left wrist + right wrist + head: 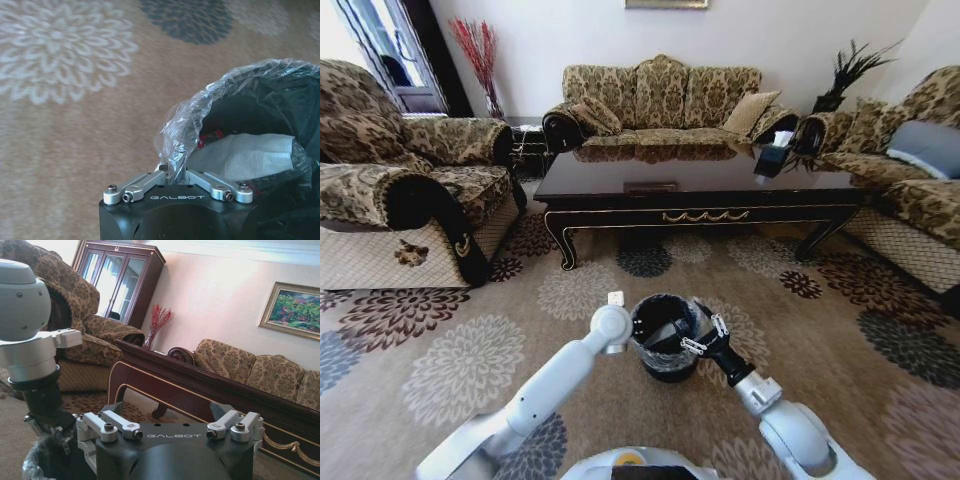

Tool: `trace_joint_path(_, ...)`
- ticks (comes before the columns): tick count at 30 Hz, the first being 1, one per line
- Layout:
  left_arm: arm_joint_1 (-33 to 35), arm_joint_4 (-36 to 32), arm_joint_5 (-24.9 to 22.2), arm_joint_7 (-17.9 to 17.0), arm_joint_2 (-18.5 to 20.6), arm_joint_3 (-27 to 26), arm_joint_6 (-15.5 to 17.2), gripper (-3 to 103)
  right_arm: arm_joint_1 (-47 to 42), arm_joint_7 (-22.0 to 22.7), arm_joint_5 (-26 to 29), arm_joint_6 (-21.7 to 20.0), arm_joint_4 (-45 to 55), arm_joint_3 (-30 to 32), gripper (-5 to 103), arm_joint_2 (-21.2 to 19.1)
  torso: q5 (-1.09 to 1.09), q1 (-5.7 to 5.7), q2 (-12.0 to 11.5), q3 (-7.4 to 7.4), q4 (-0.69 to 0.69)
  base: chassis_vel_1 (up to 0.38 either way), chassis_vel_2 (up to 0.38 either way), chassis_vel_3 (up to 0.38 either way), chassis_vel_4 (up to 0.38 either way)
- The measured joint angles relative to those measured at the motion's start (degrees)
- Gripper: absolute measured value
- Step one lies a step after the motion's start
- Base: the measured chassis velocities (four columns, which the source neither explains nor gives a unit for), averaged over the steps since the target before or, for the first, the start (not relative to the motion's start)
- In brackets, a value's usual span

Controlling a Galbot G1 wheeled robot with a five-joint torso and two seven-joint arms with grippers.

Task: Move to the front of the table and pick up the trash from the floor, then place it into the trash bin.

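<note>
1. Both robot arms reach out low in front, and they meet at the trash bin.
2. At the bin's left rim is the left gripper. Its fingers are pulled close together and pinch a fold of the clear plastic bag.
3. Over the right side of the bin is the right gripper. It is tipped sideways toward the table. Its fingers are open.
4. Small, round and black, the bin stands on the floor. The crinkly bag hangs over its rim.
5. Inside the bin lies a flat white paper piece. A bit of something red peeks out beside the paper.
6. Big round flowers in brown, grey and cream cover the beige carpet floor.
7. Just past the bin is the long dark shiny table. It has gold trim along its edge and curved legs.
8. Patterned sofas stand around the table, at the back and on both sides.
</note>
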Motion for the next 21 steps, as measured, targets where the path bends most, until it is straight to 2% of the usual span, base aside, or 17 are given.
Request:
trace_joint_path(2, 0.86, -0.04, 0.06, 0.01, 0.98, -1.84, 0.2, 0, -0.37, 0.02, 0.03, 0.0, 0.07, 0.21, 99, 0.18, 0.0, 0.0, 0.0, 0.0, 0.0, 0.0, 0.0, 0.0, 0.0)
trace_joint_path(11, 6.13, 1.99, 2.79, 1.59, 3.63, -9.73, 0.67, 0, -0.61, 0.05, -0.04, 0.0, -0.68, -0.29, 100, 0.49, 0.0, 0.0, 0.0, 0.0, 0.01, 0.0, 0.0, 0.0, 0.0)
trace_joint_path(21, 8.87, 2.28, 4.65, 3.22, 4.76, -11.42, 0.62, 0, -0.6, 0.12, -0.52, 0.08, -1.55, -0.92, 100, 0.33, 0.01, 0.0, 0.0, -0.01, 0.0, 0.0, 0.0, 0.0, 0.0)
